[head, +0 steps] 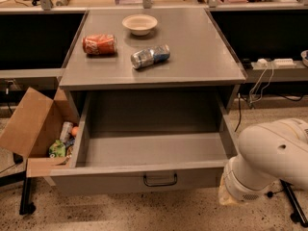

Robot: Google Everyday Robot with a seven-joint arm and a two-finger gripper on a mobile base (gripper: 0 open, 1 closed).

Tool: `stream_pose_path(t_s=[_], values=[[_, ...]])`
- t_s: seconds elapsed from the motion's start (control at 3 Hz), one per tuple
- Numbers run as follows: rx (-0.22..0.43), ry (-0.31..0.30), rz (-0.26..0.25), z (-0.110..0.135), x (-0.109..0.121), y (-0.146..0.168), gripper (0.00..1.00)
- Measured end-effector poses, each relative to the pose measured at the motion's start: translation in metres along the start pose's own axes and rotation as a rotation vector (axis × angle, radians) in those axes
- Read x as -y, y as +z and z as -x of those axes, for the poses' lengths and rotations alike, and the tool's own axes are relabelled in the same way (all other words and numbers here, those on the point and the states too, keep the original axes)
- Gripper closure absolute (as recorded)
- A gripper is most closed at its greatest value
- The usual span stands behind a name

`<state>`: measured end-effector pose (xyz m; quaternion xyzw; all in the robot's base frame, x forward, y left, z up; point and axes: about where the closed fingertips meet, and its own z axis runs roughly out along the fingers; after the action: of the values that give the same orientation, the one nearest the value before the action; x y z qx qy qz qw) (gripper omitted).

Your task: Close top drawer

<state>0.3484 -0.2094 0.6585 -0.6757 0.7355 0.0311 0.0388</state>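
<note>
At 8 o'clock an open cardboard box (29, 124) touches the desk (202, 57), which carries a red can (98, 44), a bowl (139, 24) and a silver can (150, 56). The top drawer (154, 153) stands pulled out at 6 o'clock. At 4 o'clock, just beside its front corner, the hand (230, 196) sits mostly hidden under the white arm (274, 150); whether apart or together, I cannot tell.
</note>
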Motion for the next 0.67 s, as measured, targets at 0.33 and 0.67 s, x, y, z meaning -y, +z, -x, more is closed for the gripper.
stream_pose_path(t_s=[0.33, 0.67], values=[[-0.006, -0.048, -0.053, 0.0, 0.02, 0.02, 1.0], [-0.017, -0.086, -0.084, 0.006, 0.042, 0.032, 1.0]])
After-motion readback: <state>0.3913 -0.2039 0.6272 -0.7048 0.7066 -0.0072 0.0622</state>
